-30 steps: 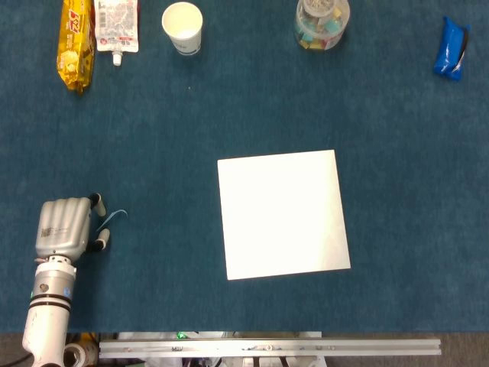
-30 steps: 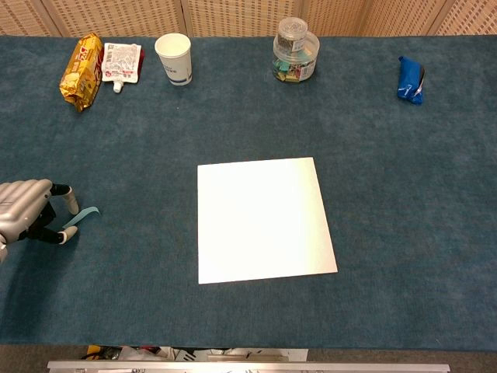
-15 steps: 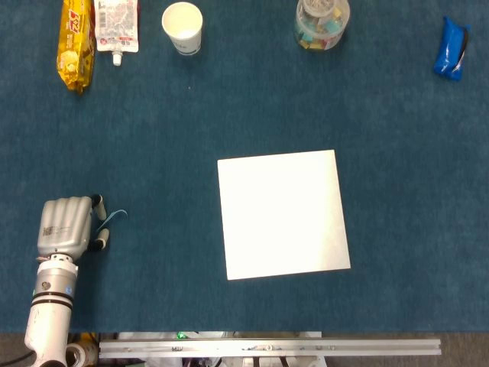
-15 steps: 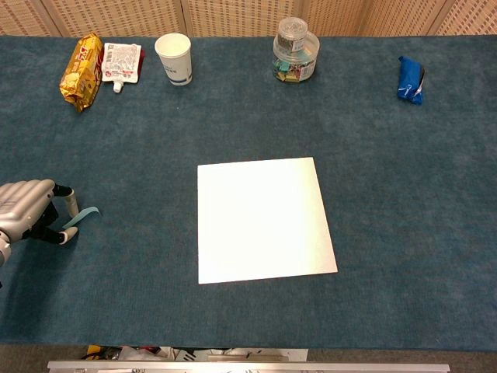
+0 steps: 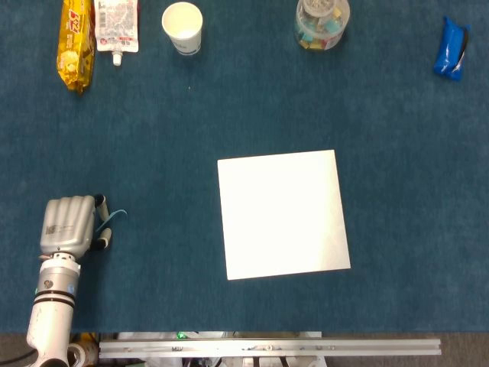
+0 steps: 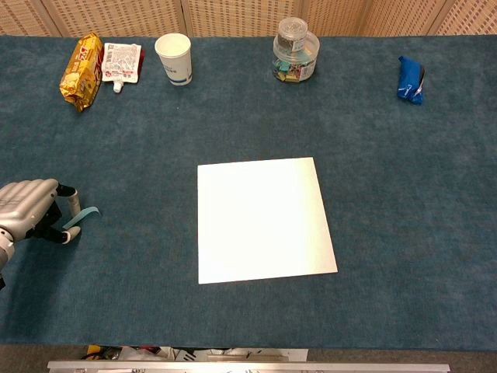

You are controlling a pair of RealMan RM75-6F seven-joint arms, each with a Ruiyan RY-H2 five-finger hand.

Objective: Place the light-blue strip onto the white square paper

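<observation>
Since earlier: our left hand (image 5: pixel 69 225) has shifted slightly to the right and toward us; the light-blue strip (image 5: pixel 111 218) stayed where it was
Left hand state: fingers curled down over the near end of the strip; it seems pinched between the fingertips (image 6: pixel 74 203), but we cannot see the contact clearly
Strip position: at the far left of the blue table (image 6: pixel 388 194), its free end sticking out to the right of the hand
Strip axis: roughly left to right, pointing at the white square paper (image 5: pixel 283 214)
Key relation: the paper lies well apart, to the right of the hand
Nearer arm: the left; our right hand is not in view
</observation>
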